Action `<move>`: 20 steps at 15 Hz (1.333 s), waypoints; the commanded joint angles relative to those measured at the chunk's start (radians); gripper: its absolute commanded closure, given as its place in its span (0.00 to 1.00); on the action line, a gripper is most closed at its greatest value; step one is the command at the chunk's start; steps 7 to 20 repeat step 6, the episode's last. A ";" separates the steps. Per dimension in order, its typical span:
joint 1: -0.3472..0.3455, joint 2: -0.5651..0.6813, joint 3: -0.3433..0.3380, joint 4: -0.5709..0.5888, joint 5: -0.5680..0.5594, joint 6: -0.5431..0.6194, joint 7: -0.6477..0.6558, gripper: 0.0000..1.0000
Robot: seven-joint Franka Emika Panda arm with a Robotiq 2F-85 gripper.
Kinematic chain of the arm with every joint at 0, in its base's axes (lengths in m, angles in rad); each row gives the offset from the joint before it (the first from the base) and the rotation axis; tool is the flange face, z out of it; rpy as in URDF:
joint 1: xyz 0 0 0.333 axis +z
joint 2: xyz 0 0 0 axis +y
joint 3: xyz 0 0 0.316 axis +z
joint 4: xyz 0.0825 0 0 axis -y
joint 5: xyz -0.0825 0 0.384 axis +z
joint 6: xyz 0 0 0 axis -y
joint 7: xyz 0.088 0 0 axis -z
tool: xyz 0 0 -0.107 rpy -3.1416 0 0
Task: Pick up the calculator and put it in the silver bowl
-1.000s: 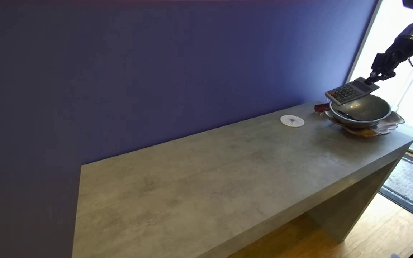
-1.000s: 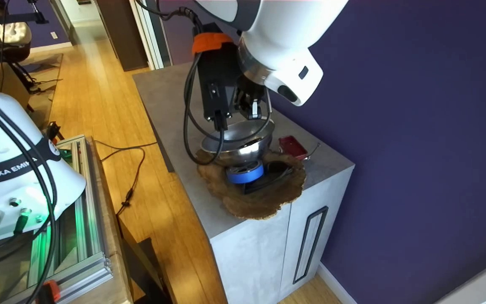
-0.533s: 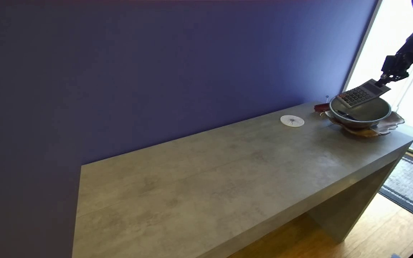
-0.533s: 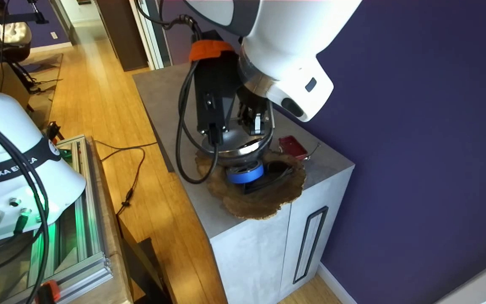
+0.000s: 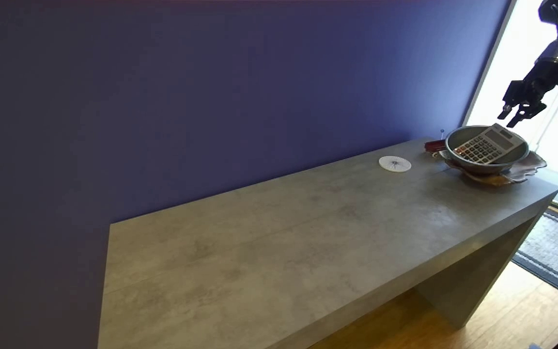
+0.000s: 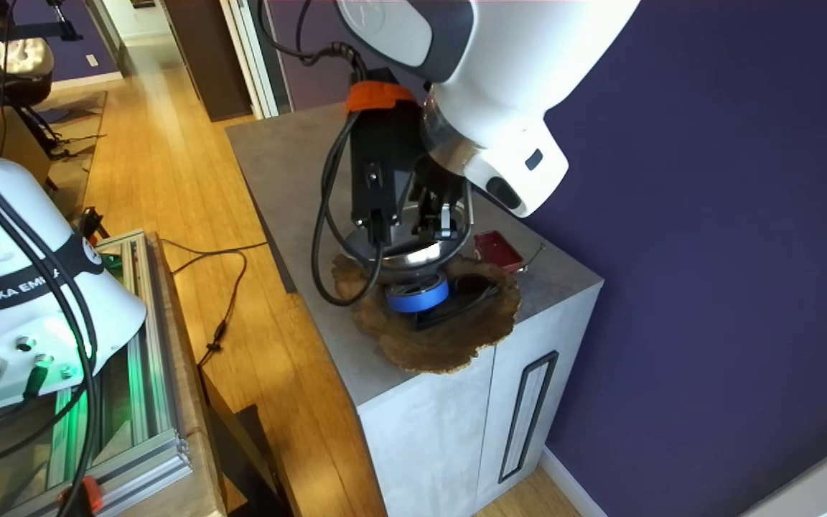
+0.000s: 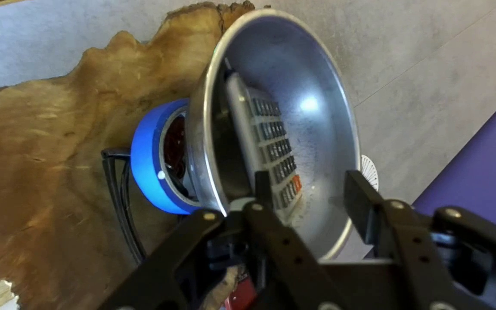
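Against the purple wall (image 5: 211,97) runs a long desk (image 5: 259,252), its grey top mottled like concrete; over it reaches the smooth white Franka arm (image 6: 528,64). A brown wood slab (image 7: 58,163), grainy and wavy-edged, lies beneath the round, shiny silver bowl (image 7: 312,73). In an exterior view the black gripper (image 5: 506,120) hangs at the bowl's one o'clock, its fingers (image 7: 362,200) spread wide, just clear of the calculator (image 5: 489,144). That flat oblong lies tilted inside the bowl; I can make out rowed keys, one orange-red. In the wrist view a blue ring (image 7: 147,159) sits right beside the bowl at nine o'clock, and a white disc (image 7: 369,172) shows at four.
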 commanded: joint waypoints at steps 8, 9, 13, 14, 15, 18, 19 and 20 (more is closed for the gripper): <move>-0.034 -0.118 -0.013 0.002 0.075 -0.020 -0.063 0.11; -0.034 -0.118 -0.013 0.002 0.075 -0.020 -0.063 0.11; -0.034 -0.118 -0.013 0.002 0.075 -0.020 -0.063 0.11; -0.034 -0.118 -0.013 0.002 0.075 -0.020 -0.063 0.11; -0.034 -0.118 -0.013 0.002 0.075 -0.020 -0.063 0.11; -0.034 -0.118 -0.013 0.002 0.075 -0.020 -0.063 0.11; -0.034 -0.118 -0.013 0.002 0.075 -0.020 -0.063 0.11; -0.034 -0.118 -0.013 0.002 0.075 -0.020 -0.063 0.11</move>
